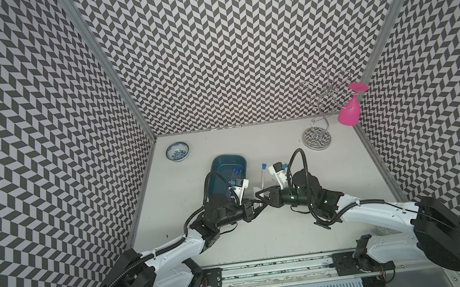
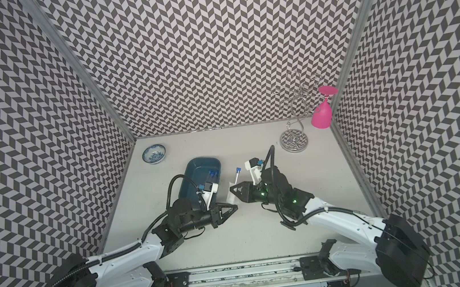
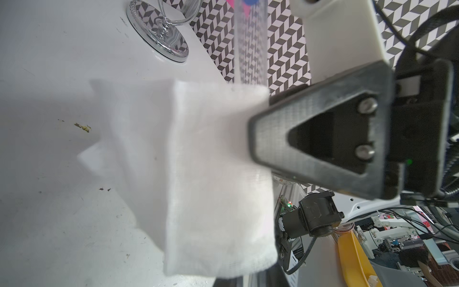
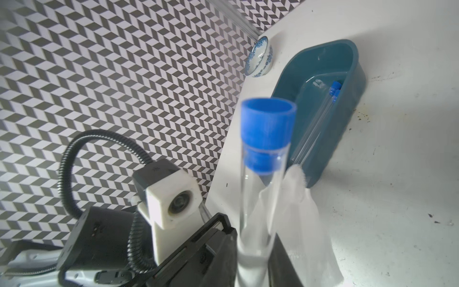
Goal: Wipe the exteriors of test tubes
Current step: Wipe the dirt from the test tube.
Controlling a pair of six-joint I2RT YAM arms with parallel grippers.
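Blue-capped test tube (image 2: pixel 236 178): held clear of the table (image 1: pixel 264 235) in my right gripper (image 2: pixel 232 189), which is clamped on the lower end, opposite the cap.
Long axis: it runs from my right jaws away toward the back wall and tilts upward, so the cap sits close to the right wrist camera.
White wipe (image 2: pixel 230 194): pinched in my left gripper (image 2: pixel 234 207), whose jaws are together on the lower edge. The sheet stands up from there as a loose, folded flap.
Wipe to tube: the flap is just beside the lower part of the shaft, on the side facing the tub. In the left wrist view the shaft drops behind the sheet's upper edge. I cannot tell whether they touch, but the sheet is not wrapped around the tube.
Nearer arm: both tips nearly meet over the middle of the table. Since the left carries the wipe, I judge the left does the stroking while the right holds the tube steady.
Coming move: I judge the wipe has to fold round the shaft and slide along the axis toward the cap.
Dark blue tub (image 4: pixel 320 62): beside my left wrist. It holds more tubes (image 4: pixel 314 129) lying side by side along one long wall, caps toward the back wall. I see at least two, but the exact count is unclear.
Patterned bowl (image 1: pixel 177 151): in the back left corner, with nothing in it that I can make out.
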